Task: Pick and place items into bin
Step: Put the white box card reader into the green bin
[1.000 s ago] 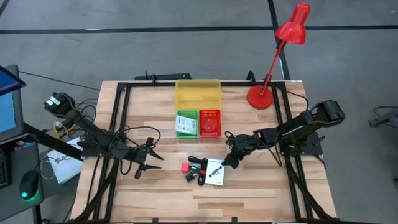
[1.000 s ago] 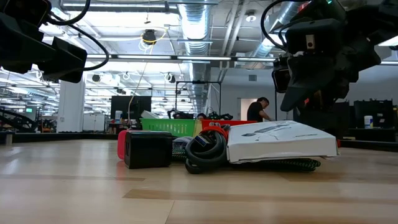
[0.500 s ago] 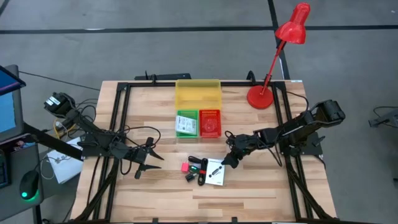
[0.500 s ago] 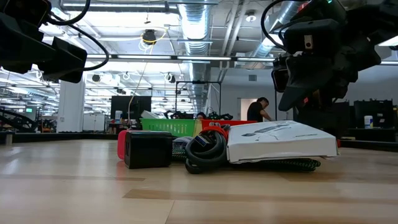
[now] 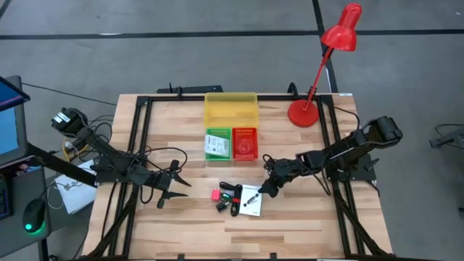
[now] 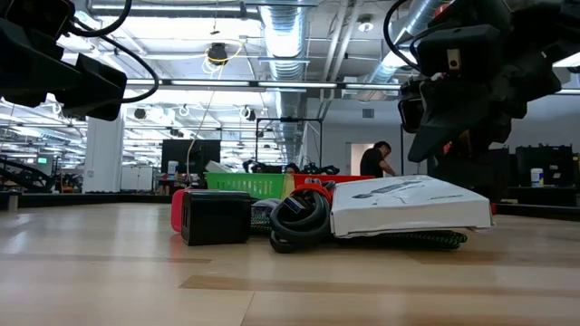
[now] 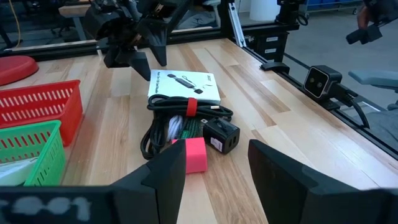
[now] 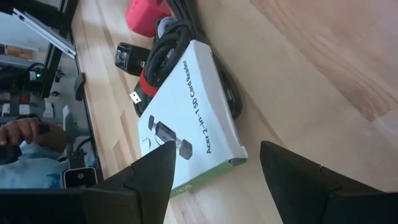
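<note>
The items lie in a heap at the table's middle: a white printed box (image 5: 251, 201) (image 8: 186, 124) (image 6: 408, 206), a coiled black cable with a red band (image 5: 233, 194) (image 7: 177, 121), a black cube adapter (image 7: 222, 135) (image 6: 216, 217) and a pink block (image 5: 216, 194) (image 7: 194, 154). The box lies partly on the cable. My right gripper (image 5: 265, 186) (image 8: 214, 180) hovers open just above the box's right end, touching nothing. My left gripper (image 5: 174, 185) (image 7: 217, 180) waits open to the left of the heap, above the table.
On the far side of the heap stand a green basket (image 5: 217, 143) holding a packet, a red basket (image 5: 245, 143) and a yellow bin (image 5: 230, 109). A red desk lamp (image 5: 304, 112) stands at the far right. Bare wood lies along the near edge (image 5: 232, 235).
</note>
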Controlling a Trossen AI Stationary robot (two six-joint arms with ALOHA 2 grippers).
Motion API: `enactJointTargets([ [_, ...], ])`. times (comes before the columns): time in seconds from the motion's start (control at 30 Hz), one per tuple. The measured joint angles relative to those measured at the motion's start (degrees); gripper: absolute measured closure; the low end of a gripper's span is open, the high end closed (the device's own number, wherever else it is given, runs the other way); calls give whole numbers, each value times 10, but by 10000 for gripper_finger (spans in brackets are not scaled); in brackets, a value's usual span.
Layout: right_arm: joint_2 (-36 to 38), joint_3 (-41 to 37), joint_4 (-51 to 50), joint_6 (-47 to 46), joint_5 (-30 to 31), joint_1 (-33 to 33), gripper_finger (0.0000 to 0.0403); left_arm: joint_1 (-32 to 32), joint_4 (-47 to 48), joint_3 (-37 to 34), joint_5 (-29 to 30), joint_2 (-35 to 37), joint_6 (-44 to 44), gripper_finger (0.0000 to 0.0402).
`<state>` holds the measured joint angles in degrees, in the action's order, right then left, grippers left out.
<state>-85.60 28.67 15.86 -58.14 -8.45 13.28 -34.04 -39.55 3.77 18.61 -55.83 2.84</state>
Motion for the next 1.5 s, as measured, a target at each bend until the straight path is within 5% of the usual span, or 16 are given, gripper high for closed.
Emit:
enactJointTargets([
  [1.5, 0, 0, 2, -4, 31, 8, 173, 0, 2, 0, 0, 0, 0, 235],
])
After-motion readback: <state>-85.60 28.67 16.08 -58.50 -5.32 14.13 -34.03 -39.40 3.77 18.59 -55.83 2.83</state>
